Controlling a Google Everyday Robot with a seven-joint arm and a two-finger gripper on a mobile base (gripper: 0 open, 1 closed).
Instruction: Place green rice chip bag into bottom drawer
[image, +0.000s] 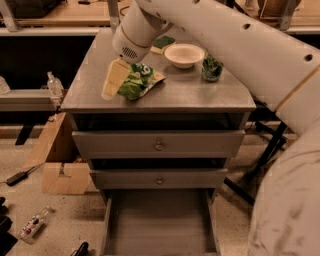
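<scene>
The green rice chip bag (138, 80) lies on the grey cabinet top (200, 95), left of centre. My gripper (115, 80) hangs down from the white arm and is by the bag's left side, well clear of the top. The bottom drawer (160, 225) is pulled open below at the front. Its flat grey floor is bare.
A white bowl (184, 54), a green drink can (212, 67) and a green-and-yellow sponge (164, 44) stand behind the bag. Two shallower drawers with knobs (159, 146) are shut. My white arm (260, 75) fills the right side. Cardboard boxes (62, 172) sit on the floor at the left.
</scene>
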